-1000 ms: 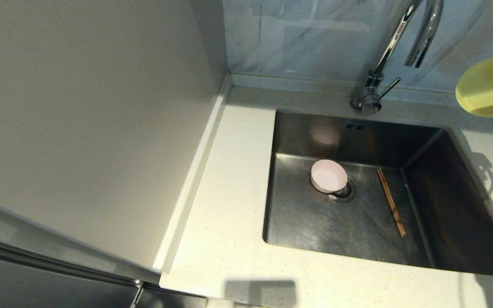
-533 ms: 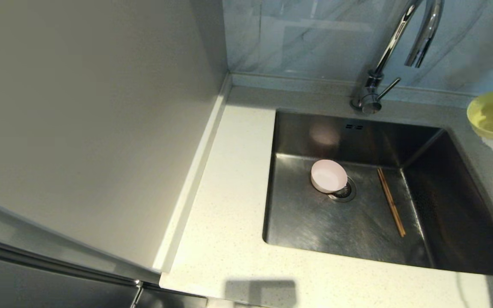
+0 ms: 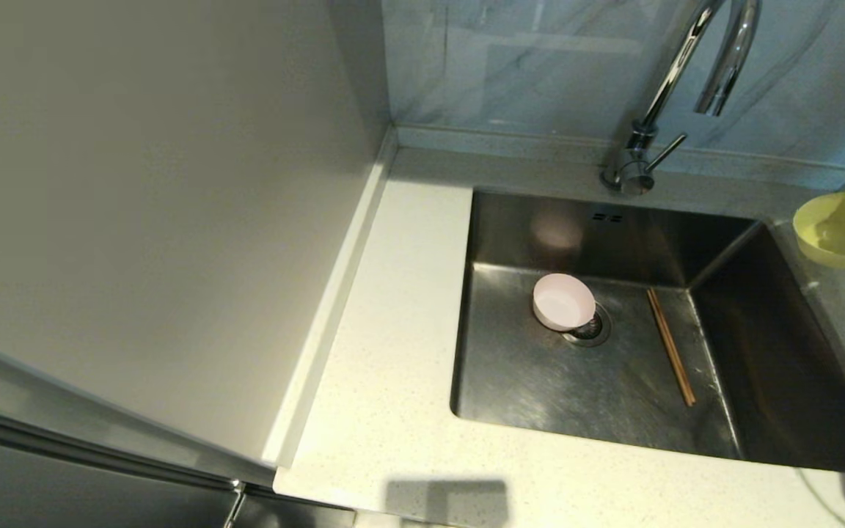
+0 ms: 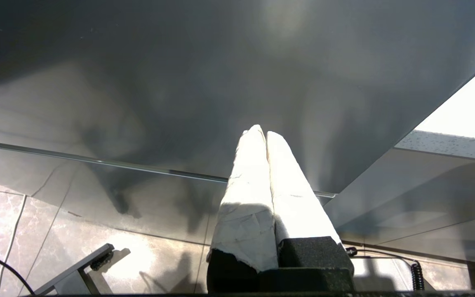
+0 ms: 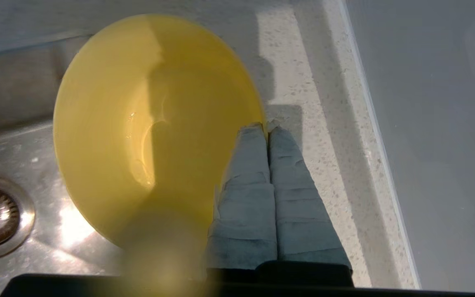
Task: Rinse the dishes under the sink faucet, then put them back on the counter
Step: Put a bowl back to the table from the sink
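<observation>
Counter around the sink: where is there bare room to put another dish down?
The off-white speckled counter is bare in a wide strip between the tall grey panel and the steel sink, and along the front edge. The right side is crowded: the right gripper's fingers pinch the round yellow bowl at the sink's corner there.

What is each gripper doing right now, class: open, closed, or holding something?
Left gripper: closed, holding nothing, parked.
Right gripper: closed on the rim of the yellow bowl, beside the sink.
</observation>
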`<state>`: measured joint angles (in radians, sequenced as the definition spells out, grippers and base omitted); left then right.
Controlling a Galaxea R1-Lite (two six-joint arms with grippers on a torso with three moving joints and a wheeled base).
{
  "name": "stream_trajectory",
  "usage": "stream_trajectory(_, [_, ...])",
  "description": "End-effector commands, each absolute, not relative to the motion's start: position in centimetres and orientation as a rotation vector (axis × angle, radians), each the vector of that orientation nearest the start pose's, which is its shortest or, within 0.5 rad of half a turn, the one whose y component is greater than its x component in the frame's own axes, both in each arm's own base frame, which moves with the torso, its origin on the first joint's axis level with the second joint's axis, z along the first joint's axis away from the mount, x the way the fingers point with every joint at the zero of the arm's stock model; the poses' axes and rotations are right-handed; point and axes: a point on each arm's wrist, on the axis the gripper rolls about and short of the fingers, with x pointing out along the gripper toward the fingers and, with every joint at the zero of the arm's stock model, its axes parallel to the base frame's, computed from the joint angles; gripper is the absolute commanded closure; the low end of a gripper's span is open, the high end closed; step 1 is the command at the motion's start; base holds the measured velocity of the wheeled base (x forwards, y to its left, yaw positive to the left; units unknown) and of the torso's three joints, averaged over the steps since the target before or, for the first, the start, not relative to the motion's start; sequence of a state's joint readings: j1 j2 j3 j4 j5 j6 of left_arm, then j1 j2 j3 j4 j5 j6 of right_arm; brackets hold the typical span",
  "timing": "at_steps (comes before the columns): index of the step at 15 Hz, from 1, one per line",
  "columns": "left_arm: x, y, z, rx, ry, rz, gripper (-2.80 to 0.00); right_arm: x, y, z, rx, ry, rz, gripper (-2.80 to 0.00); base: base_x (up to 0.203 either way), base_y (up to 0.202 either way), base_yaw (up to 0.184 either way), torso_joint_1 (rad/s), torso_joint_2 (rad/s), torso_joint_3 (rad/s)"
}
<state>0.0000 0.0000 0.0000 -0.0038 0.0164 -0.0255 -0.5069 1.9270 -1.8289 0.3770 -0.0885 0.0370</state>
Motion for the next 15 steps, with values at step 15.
stream_trajectory(15, [-2.3,0.0,7.6,-0.026,-0.008,0.017,0.00,31.6,-22.2,26.9,0.007,0.587,-0.637,0.00,0.000,0.000,0.000,0.000,0.00,0.000])
